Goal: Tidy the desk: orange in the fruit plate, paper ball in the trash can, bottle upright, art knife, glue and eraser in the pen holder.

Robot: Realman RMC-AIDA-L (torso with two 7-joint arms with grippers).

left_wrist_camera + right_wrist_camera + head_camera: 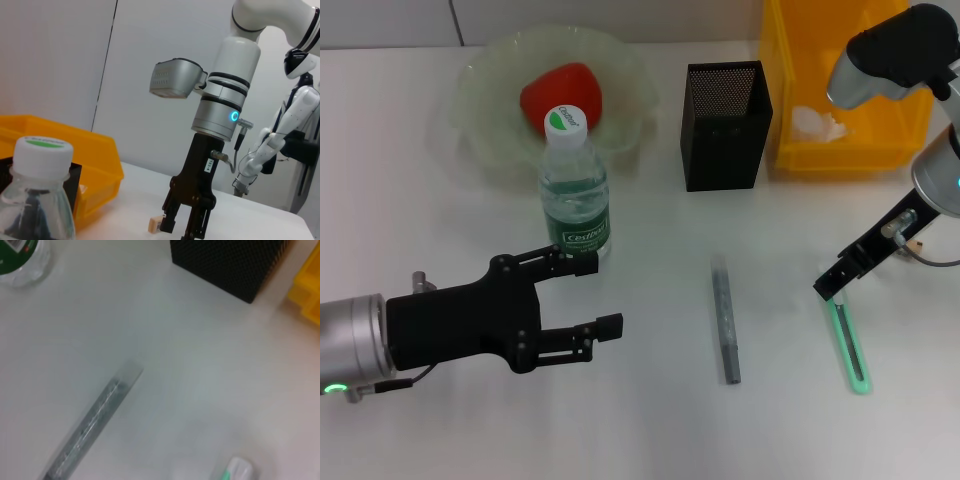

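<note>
- Well, the white desk [640, 420] takes up nearly everything in front of the robot.
- At the back right stands the yellow bin [840, 110], with a crumpled paper ball [818, 124] lying inside it.
- At the back left sits the pale glass plate [485, 110], holding a red-orange fruit [560, 92].
- The left gripper [605, 295] hangs well above the desk on the near left, its fingers spread wide, with nothing between them.
- The right gripper [832, 288] hangs on the right with its tip down at the far end of the green knife [850, 345]; its fingers are spread.
- The water bottle [574, 185] stands upright just in front of the plate, its cap on, close beside the left gripper's upper finger.
- The black mesh pen holder [723, 125] stands between plate and bin.
- A grey glue stick [725, 320] lies flat mid-desk, well apart from the knife.
- A small eraser [155, 224] lies just beside the right gripper.
</note>
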